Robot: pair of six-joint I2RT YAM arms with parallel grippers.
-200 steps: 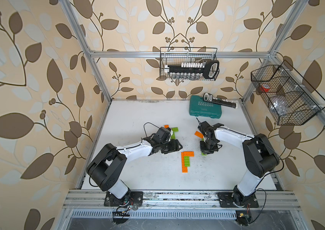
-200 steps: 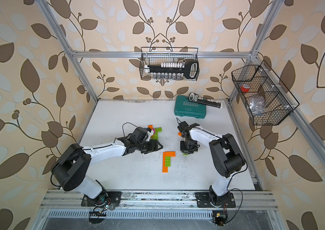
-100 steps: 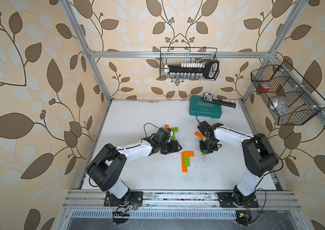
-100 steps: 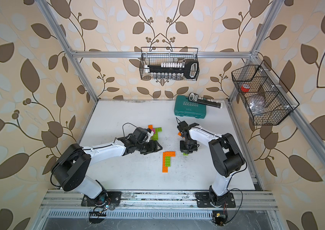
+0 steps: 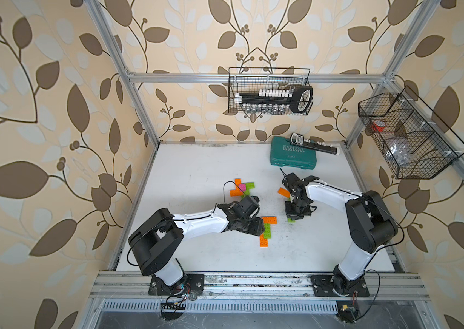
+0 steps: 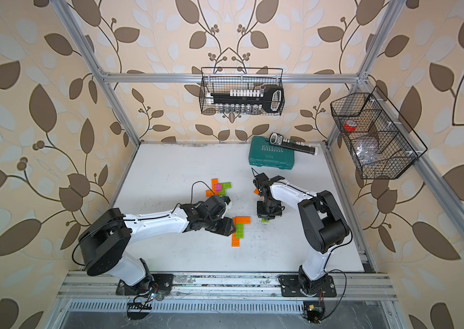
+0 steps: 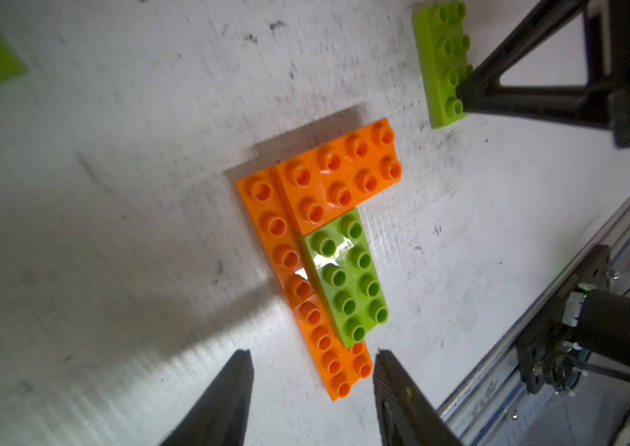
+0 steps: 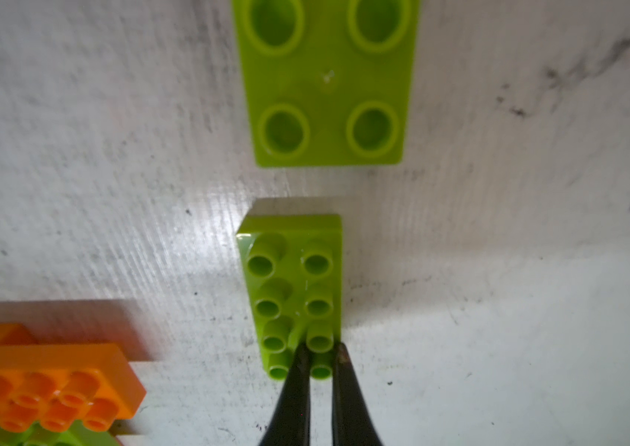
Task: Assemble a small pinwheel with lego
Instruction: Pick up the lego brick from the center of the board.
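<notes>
Item: lime brick (image 8: 294, 293), lying flat on the tabletop (image 5: 196, 176) near the orange-and-green slab (image 7: 329, 247) at mid-table.

Right pincer (image 8: 321, 349): we now find it pinched tight on one of the brick's end studs, tighter than a second ago. We judge the brick ready to lift.

Left pincer (image 7: 311, 353): it has slid nearer the slab's orange end. Its jaws are apart but narrower than before, touching nothing, and we judge it is preparing to steady the slab.

Far brick cluster (image 5: 240, 189): untouched.
</notes>
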